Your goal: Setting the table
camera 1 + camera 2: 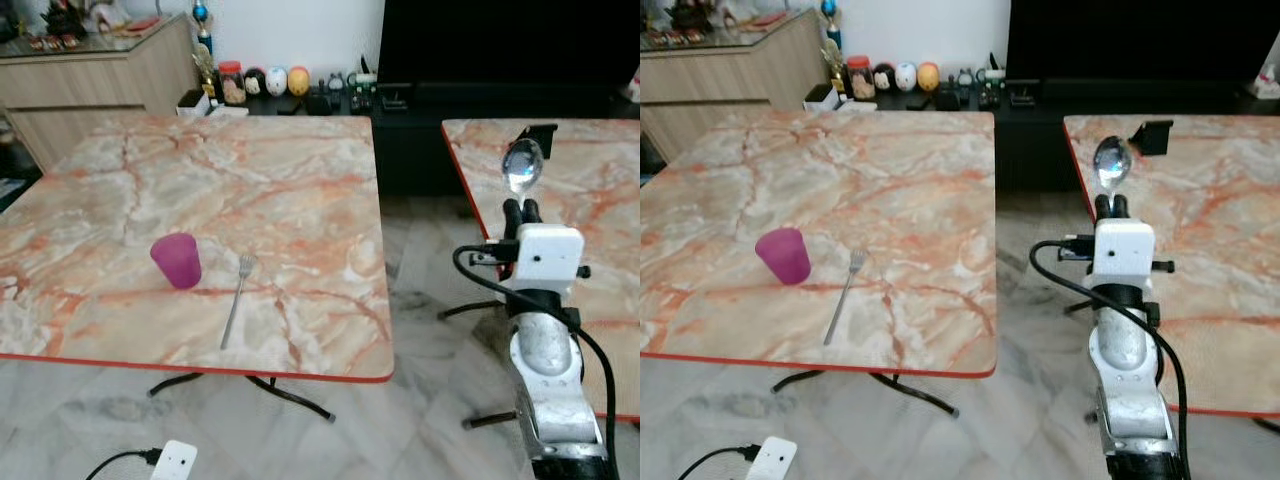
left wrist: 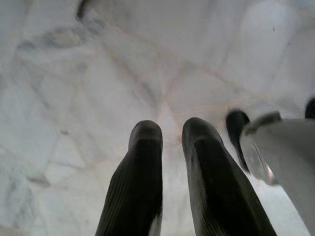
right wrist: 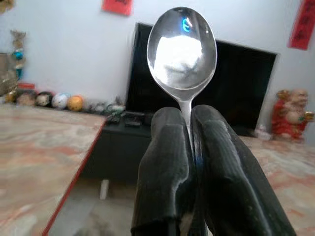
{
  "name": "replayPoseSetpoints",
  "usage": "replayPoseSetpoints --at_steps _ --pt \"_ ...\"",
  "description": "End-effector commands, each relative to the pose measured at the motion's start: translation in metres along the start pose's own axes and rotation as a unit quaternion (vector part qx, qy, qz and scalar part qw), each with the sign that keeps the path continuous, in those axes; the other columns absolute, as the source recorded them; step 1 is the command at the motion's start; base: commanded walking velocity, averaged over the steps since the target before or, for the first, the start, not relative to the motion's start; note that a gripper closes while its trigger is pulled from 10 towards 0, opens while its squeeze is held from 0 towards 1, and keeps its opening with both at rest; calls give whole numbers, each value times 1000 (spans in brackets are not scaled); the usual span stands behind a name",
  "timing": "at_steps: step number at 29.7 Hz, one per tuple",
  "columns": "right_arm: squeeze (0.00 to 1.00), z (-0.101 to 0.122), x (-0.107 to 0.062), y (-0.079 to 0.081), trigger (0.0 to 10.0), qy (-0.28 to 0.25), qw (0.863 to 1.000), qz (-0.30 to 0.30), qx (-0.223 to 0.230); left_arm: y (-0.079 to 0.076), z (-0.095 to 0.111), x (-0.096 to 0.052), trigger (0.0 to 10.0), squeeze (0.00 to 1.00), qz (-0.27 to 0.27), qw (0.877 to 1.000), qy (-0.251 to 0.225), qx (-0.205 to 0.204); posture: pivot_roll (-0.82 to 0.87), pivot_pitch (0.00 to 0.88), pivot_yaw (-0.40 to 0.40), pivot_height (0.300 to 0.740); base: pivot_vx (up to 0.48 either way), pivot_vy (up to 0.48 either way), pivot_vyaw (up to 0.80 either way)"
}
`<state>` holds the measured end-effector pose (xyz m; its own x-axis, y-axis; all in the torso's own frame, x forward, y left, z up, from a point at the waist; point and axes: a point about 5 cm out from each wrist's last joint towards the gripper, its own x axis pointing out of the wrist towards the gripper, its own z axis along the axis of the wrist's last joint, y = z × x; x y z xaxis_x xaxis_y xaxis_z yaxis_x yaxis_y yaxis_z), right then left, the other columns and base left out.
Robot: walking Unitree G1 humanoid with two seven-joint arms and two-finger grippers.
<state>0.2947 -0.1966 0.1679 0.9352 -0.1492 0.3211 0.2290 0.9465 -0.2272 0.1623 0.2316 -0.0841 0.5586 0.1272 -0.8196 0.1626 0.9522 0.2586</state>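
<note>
A purple cup [image 1: 177, 260] stands near the front of the left marble table [image 1: 250, 170], with a metal fork [image 1: 238, 298] lying just to its right. My right gripper [image 1: 521, 207] is raised over the gap between the two tables, beside the right table's red edge. It is shut on the handle of a silver spoon [image 3: 182, 46], whose bowl points up. My left gripper [image 2: 170, 130] hangs low over the pale floor, its fingers [image 2: 145, 147] a narrow gap apart with nothing between them.
A second marble table [image 1: 590, 200] stands to the right, with a small black object [image 1: 540, 132] at its back edge. Behind are a dark TV [image 1: 500, 40], a low stand with figurines [image 1: 275, 82] and a wooden cabinet [image 1: 90, 80]. Marble floor runs between the tables.
</note>
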Motion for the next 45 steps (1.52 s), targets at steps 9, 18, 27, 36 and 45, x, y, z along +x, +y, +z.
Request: replayPoseSetpoints --at_steps 9,18,27,36,45 --pt "0 7 6 1 10000 -17 1000 1 3 0 -6 -1 10000 0 -5 1000 7 8 -37 0 26 740 0 -288 0" --pt "0 9 5 -8 10000 -21 1000 -15 -4 2 -4 -1 10000 0 -9 1000 4 16 -49 0 31 740 0 -290 0" --pt "0 10 10 -7 10000 -24 1000 -15 2 2 -3 -1 10000 0 -9 1000 2 15 -35 0 24 740 0 -290 0" --pt "0 10 7 -5 10000 -25 1000 -9 6 3 -2 -1 10000 0 -7 1000 3 13 -38 0 24 740 0 -292 -334" --pt "0 11 9 -5 10000 -24 1000 -16 4 3 -1 0 10000 0 -5 1000 2 12 -34 0 25 740 0 -291 0"
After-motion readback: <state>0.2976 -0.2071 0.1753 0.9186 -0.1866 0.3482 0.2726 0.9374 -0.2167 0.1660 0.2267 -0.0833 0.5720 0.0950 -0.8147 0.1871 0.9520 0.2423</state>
